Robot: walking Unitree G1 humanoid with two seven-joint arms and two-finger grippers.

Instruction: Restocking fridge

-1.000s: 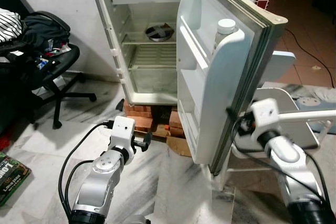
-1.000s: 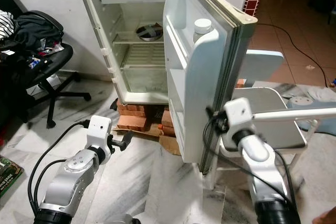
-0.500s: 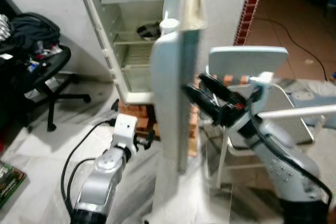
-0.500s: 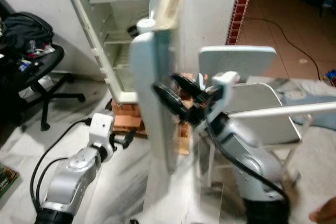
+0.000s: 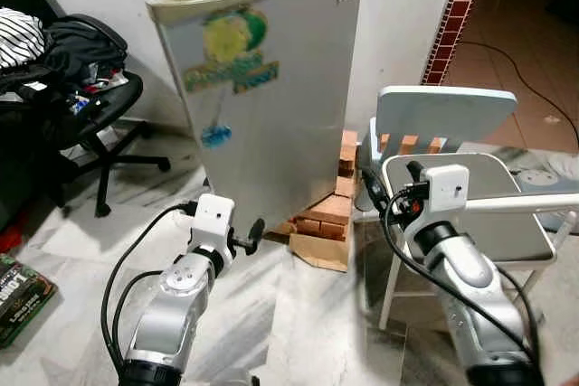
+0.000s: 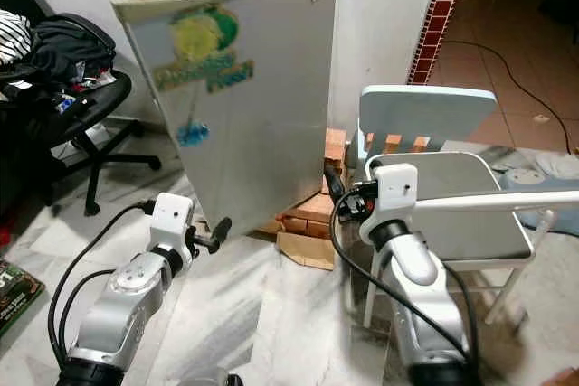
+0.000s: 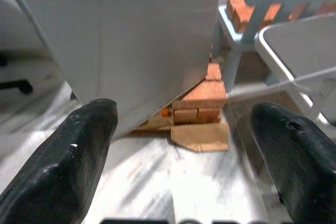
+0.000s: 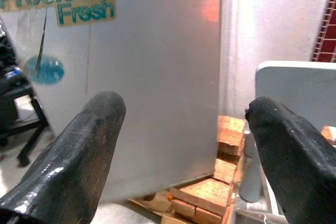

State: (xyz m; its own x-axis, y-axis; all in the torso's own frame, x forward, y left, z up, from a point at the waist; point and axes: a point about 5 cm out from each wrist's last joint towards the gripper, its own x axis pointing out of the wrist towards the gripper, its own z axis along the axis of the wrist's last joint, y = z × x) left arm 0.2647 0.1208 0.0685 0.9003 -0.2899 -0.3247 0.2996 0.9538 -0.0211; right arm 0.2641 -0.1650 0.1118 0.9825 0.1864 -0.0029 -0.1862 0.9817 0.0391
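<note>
The small grey fridge's door [image 5: 271, 88] carries a green and yellow sticker and is swung across the cabinet, hiding the inside. It is still partly open. My left gripper [image 5: 246, 240] is open, low in front of the door's lower left part, with nothing between its fingers [image 7: 89, 129]. Just right of the door's lower right corner, my right gripper [image 5: 371, 189] is also open and apart from the door. In the right wrist view its fingers [image 8: 100, 124] frame the door face.
The fridge stands on red bricks [image 5: 330, 210] with a cardboard piece [image 5: 318, 250] on the marble floor. A pale blue chair [image 5: 448, 115] is close on the right. A black office chair [image 5: 86, 110] piled with clothes stands left. A book [image 5: 18, 291] lies on the floor.
The fridge door has swung from wide open to partly open. My right gripper, which was against the door's outer side, has come off it. The left arm has hardly moved.
</note>
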